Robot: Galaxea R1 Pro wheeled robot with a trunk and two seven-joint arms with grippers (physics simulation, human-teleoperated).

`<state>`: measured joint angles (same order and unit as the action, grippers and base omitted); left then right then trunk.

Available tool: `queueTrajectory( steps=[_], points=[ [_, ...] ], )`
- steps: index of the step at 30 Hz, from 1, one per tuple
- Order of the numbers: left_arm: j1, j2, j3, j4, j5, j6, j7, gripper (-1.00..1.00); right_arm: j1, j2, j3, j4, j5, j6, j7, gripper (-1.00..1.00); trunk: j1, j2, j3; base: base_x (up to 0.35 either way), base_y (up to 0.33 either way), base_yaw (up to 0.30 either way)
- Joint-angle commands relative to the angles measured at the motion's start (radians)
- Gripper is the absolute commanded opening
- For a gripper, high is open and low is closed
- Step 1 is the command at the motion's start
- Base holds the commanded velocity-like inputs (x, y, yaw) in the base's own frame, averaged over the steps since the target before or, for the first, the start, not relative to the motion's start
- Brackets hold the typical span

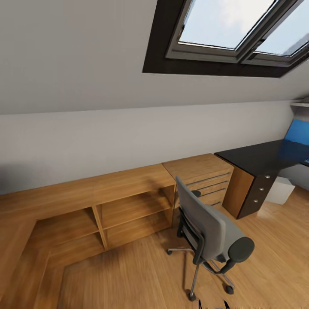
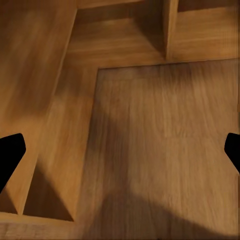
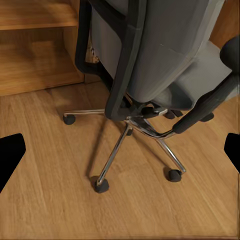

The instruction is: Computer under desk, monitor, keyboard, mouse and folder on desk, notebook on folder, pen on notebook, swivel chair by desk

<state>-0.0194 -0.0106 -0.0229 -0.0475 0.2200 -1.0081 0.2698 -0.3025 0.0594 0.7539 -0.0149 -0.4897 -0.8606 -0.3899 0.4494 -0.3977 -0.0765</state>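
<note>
Grey chair [image 1: 212, 227] stands on oak floor [image 1: 141, 274] before shelves [image 1: 103, 214], near desk [image 1: 257, 159]; both grippers [image 2: 120, 152] [image 3: 120, 152] apparently spread wide, empty.

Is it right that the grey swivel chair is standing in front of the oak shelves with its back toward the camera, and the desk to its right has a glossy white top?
Not quite. The desk top is glossy black, not white, as the head view shows. The rest holds: the swivel chair stands before the oak shelves, back toward the camera.

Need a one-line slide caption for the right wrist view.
Open right gripper looks down on the grey swivel chair standing on the oak floor.
</note>
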Motion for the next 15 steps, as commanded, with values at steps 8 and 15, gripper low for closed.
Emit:
queueTrajectory(
  steps=[8, 15],
  points=[
    [-0.001, 0.000, -0.003, 0.000, 0.006, -0.003, 0.000, 1.00, -0.001, 0.000, 0.009, 0.001, -0.004, -0.001, -0.006, 1.00, 0.001, -0.002, -0.010, 0.001, 0.001, -0.239],
    [-0.001, 0.000, -0.003, 0.000, 0.006, -0.003, 0.000, 1.00, -0.001, 0.000, 0.002, 0.000, -0.005, 0.000, -0.006, 1.00, 0.001, -0.002, -0.016, 0.000, 0.000, -0.246]
  ],
)
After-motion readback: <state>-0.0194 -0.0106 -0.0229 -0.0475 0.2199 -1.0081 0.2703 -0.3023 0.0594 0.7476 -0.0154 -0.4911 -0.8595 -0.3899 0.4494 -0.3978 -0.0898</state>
